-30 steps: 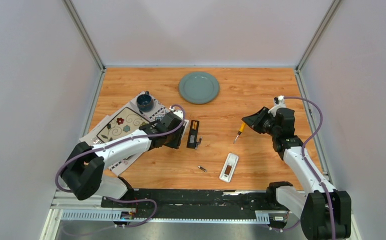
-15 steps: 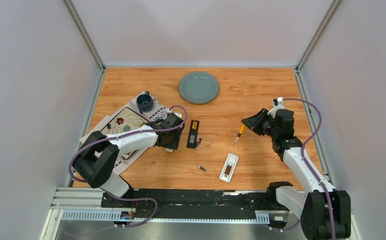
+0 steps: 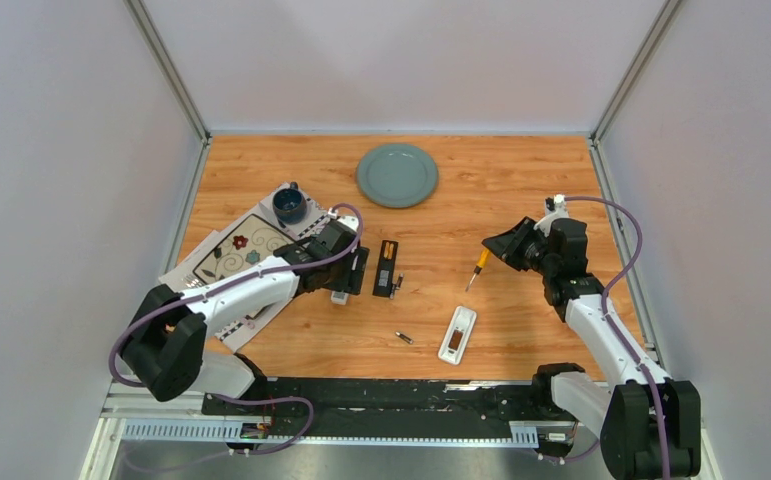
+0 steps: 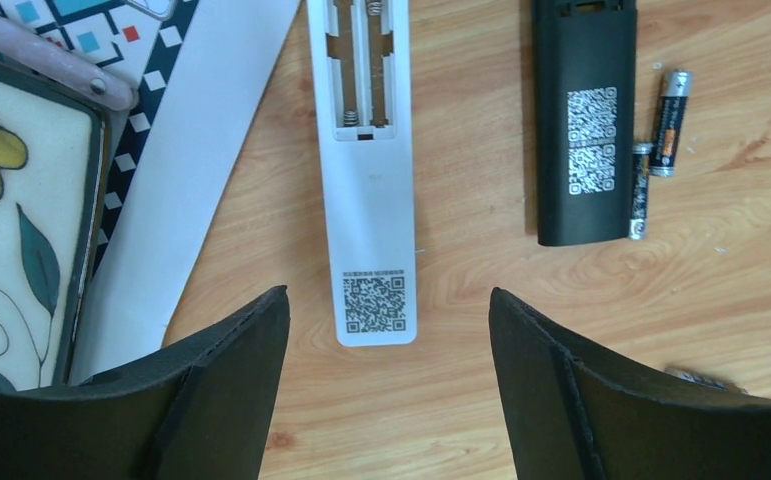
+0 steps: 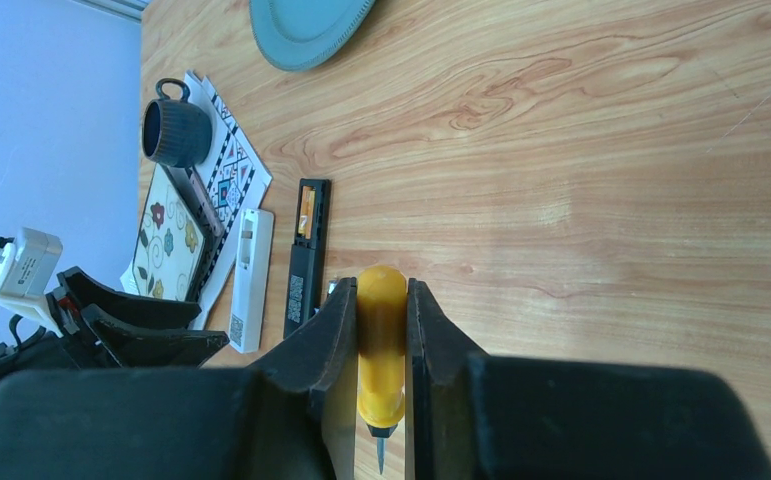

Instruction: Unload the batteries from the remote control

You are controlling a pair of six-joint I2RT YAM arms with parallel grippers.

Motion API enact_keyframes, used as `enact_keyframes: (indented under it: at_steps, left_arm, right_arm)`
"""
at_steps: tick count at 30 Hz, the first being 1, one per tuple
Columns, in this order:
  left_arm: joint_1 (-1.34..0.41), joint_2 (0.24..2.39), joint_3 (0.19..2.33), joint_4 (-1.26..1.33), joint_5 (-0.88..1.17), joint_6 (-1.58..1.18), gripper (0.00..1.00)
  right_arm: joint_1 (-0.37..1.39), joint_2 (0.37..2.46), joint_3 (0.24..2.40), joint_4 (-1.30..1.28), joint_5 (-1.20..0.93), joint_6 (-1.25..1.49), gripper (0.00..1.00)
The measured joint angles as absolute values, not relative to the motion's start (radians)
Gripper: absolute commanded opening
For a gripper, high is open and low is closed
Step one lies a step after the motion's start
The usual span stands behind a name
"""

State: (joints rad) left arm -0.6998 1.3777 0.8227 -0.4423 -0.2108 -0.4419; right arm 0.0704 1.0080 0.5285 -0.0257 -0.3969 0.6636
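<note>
Left jaws wide open, empty, over white remote (image 4: pixel 371 170), its bay bare. 2 batteries (image 4: pixel 666 125) on the counter (image 4: pixel 441 420) ahead and right of them, lengthwise beside black remote (image 4: pixel 586 120). Right jaws clamped on yellow screwdriver (image 5: pixel 381 340), farther away.

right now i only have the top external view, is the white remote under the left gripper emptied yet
observer: yes, in the left wrist view the white plastic remote shows only springs in the part of its battery bay in frame
operator: any loose batteries near it
observer: an orange-banded cylindrical battery and a slimmer dark battery lie beside the black rectangular remote
operator: left gripper open
observer: the left gripper is open, holding nothing
</note>
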Motion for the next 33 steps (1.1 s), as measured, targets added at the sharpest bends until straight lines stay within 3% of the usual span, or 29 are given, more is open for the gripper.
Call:
enact_keyframes:
  at_steps: [10, 28, 33]
  left_arm:
    - [-0.7, 1.429, 0.928, -0.463, -0.116, -0.428, 0.75]
    - [-0.758, 1.789, 1.23, -0.525, -0.089, -0.425, 0.75]
    - [-0.768, 1.855, 1.261, -0.541, -0.098, -0.426, 0.7]
  right_arm:
    - [0.07, 1.009, 0.527, -0.025, -0.403, 0.664, 0.0]
    - [0.07, 1.048, 0.522, -0.002, -0.404, 0.664, 0.0]
    - [0.07, 1.063, 0.522, -0.003, -0.406, 0.664, 0.0]
